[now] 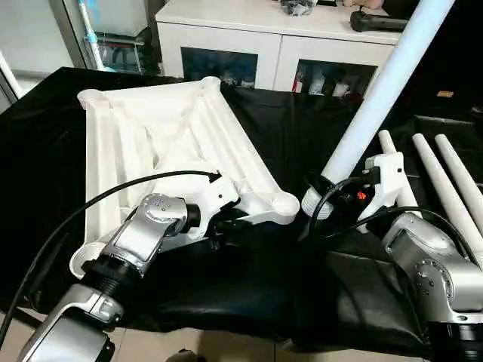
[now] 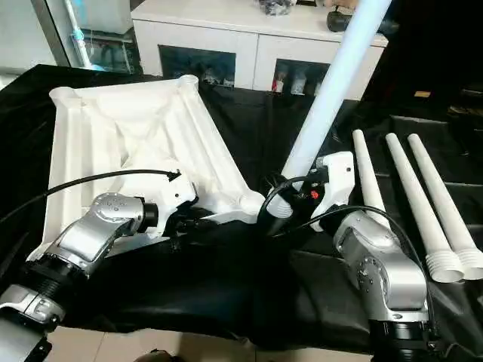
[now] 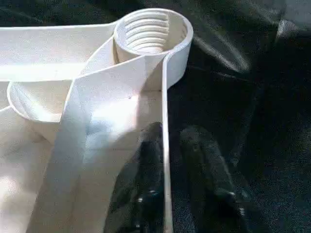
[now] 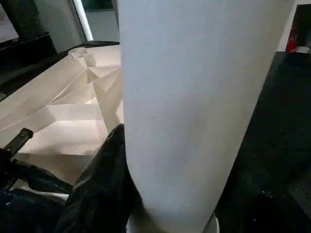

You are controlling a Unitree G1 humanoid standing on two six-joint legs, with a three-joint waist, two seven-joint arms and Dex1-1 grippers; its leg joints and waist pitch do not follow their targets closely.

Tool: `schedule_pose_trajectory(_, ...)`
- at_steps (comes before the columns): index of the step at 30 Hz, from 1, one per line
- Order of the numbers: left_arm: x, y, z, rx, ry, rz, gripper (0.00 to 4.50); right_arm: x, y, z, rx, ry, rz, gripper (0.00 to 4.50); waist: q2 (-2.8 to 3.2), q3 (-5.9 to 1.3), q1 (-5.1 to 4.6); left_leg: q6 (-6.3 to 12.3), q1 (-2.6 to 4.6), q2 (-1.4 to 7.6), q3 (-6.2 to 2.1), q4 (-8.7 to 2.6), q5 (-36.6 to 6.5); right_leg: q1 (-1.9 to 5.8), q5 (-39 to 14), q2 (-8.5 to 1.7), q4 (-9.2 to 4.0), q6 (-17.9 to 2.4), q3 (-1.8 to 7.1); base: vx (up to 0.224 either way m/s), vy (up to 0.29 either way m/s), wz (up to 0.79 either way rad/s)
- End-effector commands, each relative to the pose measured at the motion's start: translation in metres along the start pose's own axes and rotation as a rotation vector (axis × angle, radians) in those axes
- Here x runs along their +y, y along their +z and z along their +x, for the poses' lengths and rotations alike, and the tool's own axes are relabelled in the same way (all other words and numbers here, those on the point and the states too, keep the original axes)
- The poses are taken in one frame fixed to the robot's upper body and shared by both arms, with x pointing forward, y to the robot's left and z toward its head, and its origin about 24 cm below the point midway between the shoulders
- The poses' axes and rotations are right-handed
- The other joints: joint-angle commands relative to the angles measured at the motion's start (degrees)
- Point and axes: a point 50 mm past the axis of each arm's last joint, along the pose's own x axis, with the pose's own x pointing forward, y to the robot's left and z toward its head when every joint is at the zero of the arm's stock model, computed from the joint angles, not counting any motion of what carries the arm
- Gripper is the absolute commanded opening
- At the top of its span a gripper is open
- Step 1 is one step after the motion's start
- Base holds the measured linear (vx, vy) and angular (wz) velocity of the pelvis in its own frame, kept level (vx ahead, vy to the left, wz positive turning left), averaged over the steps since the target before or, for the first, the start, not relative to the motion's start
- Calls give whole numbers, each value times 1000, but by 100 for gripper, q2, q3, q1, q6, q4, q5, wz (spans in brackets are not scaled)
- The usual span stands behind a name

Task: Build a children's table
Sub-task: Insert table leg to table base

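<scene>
1. On the black cloth (image 1: 287,151) the tabletop (image 1: 151,143) lay underside up, ribs showing, its long axis running away from the robot toward the cabinet (image 1: 272,38) and skewed a little leftward at the far end.

2. Left gripper (image 3: 170,160) straddled the tabletop's thin side wall close to the near right socket (image 3: 151,31) — one finger inside the wall, one outside, pinched up against it or nearly so. I read that as bracing the top.

3. Right gripper (image 2: 290,204) was clenched round the fat lower end of a leg (image 2: 332,83); the right wrist view showed black fingers (image 4: 104,170) hard against the white tube.

4. That leg stood steeply tilted: thick end down, just right of the socket (image 1: 285,204) and apart from it, narrow end leaning up and away to the right, past the cabinet top.

5. Three more legs (image 2: 419,196) lay side by side on the cloth to the right, long axes running near-to-far, thick ribbed ends toward the robot.

6. Step in hand, as I judged it: fitting the first leg — no socket held one yet.

7. Next move would call for bringing the thick end over the threaded socket, righting the leg toward vertical so it lines up with the bore, then seating it and turning. The left grip would need to hold the top against that twist.
</scene>
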Motion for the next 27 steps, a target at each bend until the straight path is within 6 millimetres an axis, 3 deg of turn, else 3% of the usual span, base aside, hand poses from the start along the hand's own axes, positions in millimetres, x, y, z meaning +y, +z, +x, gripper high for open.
schedule_pose_trajectory(1,-2,-15,1,95,-16,-17,47,2,11,3,-35,19,-34,187,32,-385,-32,-404,219,498,-299,-527,-1662,112,-1326,-415,-441,-1048,250,0,0,0)
schedule_pose_trajectory(4,-5,-19,4,114,-35,-14,38,4,13,7,-39,29,-36,187,26,-385,-41,-422,227,497,-303,-526,-1689,105,-1417,-418,-450,-1007,252,0,0,0)
schedule_pose_trajectory(6,-7,-20,5,124,-47,-12,4,4,14,8,-39,33,-38,187,19,-386,-43,-402,217,503,-303,-530,-1638,111,-1384,-424,-451,-1007,256,0,0,0)
schedule_pose_trajectory(9,-9,-22,6,136,-63,-9,1,4,14,11,-36,37,-35,187,34,-401,-57,-333,206,496,-293,-517,-1440,121,-1106,-413,-417,-1070,250,0,0,0)
schedule_pose_trajectory(14,-21,-14,13,117,-69,-60,0,5,-5,21,78,73,32,187,54,-396,-77,-293,209,503,-283,-504,-1441,128,-1035,-418,-410,-1242,245,0,0,0)
schedule_pose_trajectory(17,-33,-6,18,98,-95,-38,0,4,-16,26,122,95,51,187,14,-409,-62,-227,200,514,-275,-500,-1251,143,-886,-409,-402,-1257,239,0,0,0)
schedule_pose_trajectory(18,-35,-5,19,101,-102,-26,0,4,-16,28,123,97,53,187,26,-409,-45,-215,200,520,-275,-499,-1238,142,-854,-420,-397,-1253,241,0,0,0)
schedule_pose_trajectory(20,-40,-5,20,122,-101,13,0,4,-15,32,126,109,44,187,-23,-404,-42,-115,195,513,-266,-488,-1102,146,-836,-418,-394,-1247,241,0,0,0)
schedule_pose_trajectory(21,-40,-5,20,129,-97,17,0,4,-14,33,126,113,40,187,-13,-398,-39,-107,189,514,-267,-489,-1100,149,-884,-423,-401,-1229,244,0,0,0)
schedule_pose_trajectory(25,-40,-3,19,152,-41,4,0,1,-8,37,117,123,27,186,-68,-389,-21,-172,202,515,-265,-505,-1202,135,-1229,-415,-427,-1114,242,0,0,0)
schedule_pose_trajectory(27,-39,1,18,140,-25,5,0,-2,-5,38,112,122,19,186,-48,-391,-8,-192,213,520,-269,-502,-1202,125,-1257,-424,-427,-1092,245,0,0,0)
